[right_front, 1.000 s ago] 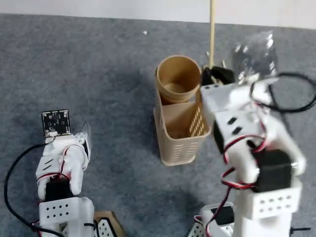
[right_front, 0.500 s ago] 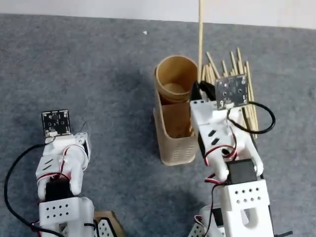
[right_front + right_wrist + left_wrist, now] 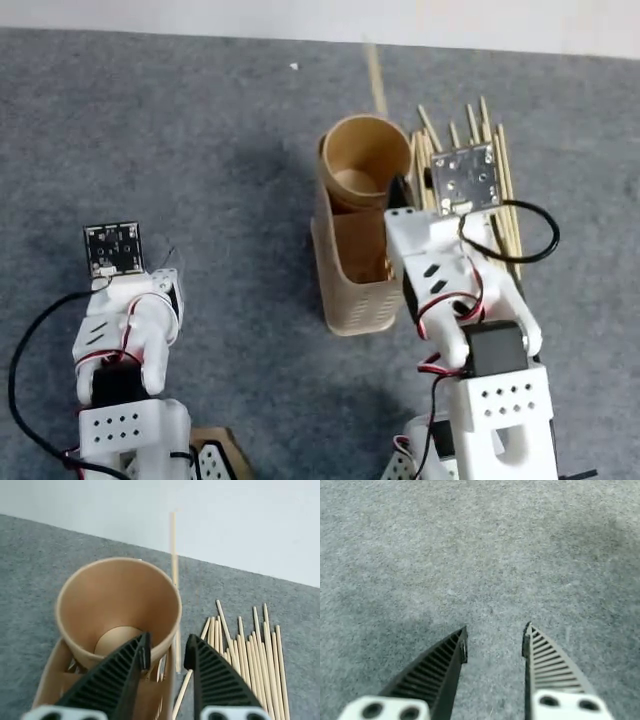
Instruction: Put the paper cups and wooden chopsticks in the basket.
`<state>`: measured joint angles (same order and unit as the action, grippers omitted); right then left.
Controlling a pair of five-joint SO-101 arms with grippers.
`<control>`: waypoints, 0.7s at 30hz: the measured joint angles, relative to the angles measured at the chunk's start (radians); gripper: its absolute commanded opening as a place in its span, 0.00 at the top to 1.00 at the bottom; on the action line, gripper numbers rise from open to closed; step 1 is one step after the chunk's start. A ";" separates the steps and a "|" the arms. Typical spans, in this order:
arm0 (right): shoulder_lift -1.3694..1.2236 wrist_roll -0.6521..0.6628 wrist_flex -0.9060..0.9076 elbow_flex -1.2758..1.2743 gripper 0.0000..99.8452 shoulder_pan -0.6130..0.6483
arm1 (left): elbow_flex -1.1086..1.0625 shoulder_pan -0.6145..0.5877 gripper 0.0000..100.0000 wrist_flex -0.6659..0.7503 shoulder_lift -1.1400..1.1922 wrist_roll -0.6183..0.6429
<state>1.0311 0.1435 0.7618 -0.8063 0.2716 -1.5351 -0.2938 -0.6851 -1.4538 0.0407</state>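
Observation:
A tan slotted basket (image 3: 355,300) stands mid-table with a brown paper cup (image 3: 362,160) sitting in its far end. My right gripper (image 3: 397,192) hovers over the basket's right side, just beside the cup (image 3: 120,605). Its fingers are open (image 3: 167,647), and one wooden chopstick (image 3: 174,590) stands loose between the tips, leaning along the cup's outer wall. That chopstick (image 3: 374,75) tilts away past the cup's rim. A pile of chopsticks (image 3: 505,160) lies on the carpet to the right of the basket. My left gripper (image 3: 495,635) is open over bare carpet at the near left.
Grey carpet covers the table, and a pale wall edge runs along the far side. The chopstick pile (image 3: 250,650) fans out beside the basket (image 3: 50,677). A brown cardboard corner (image 3: 215,445) pokes out near the left arm's base.
The right arm came down beside the basket, carrying one upright chopstick. That chopstick now leans left by the cup. The left arm stayed still.

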 measured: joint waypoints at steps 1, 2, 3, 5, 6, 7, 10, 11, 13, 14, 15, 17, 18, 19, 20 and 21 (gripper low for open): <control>0.000 0.000 0.015 0.009 0.87 0.000 | 0.000 0.000 0.80 0.000 0.000 0.000; 0.000 0.000 0.028 0.017 0.87 0.000 | 0.000 0.000 0.80 0.000 0.000 0.000; 0.000 0.000 0.035 0.020 0.87 -0.002 | 0.000 0.000 0.80 0.000 0.000 0.000; 0.000 0.000 0.044 0.025 0.87 -0.023 | 0.000 0.000 0.80 0.000 0.000 0.000; 0.000 0.000 0.044 0.025 0.87 -0.040 | 0.000 0.000 0.80 0.000 0.000 0.000; 0.000 0.000 0.044 0.029 0.87 -0.060 | 0.000 0.000 0.80 0.000 0.000 0.000; -0.011 0.002 0.057 0.057 0.87 -0.133 | 0.000 0.000 0.80 0.000 0.000 0.000; -0.012 0.002 0.060 0.071 0.87 -0.161 | 0.000 0.000 0.80 0.000 0.000 0.000; -0.012 0.002 0.066 0.103 0.87 -0.215 | 0.000 0.000 0.80 0.000 0.000 0.000; -0.012 0.002 0.066 0.120 0.87 -0.229 | 0.000 0.000 0.80 0.000 0.000 0.000; -0.012 0.002 0.066 0.132 0.87 -0.235 | 0.000 0.000 0.80 0.000 0.000 0.000; -0.012 0.002 0.066 0.157 0.87 -0.236 | 0.000 0.000 0.80 0.000 0.000 0.000; -0.012 0.002 0.066 0.167 0.87 -0.236 | 0.000 0.000 0.80 0.000 0.000 0.000; -0.012 0.002 0.066 0.175 0.87 -0.238 | 0.000 0.000 0.80 0.000 0.000 0.000; -0.012 0.003 0.071 0.184 0.87 -0.241 | 0.000 0.000 0.80 0.000 0.000 0.000; -0.012 0.009 0.080 0.192 0.87 -0.247 | 0.000 0.000 0.80 0.000 0.000 0.000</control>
<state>1.0188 0.1527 0.8416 -0.6145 0.0245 -1.5351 -0.2938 -0.6851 -1.4538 0.0407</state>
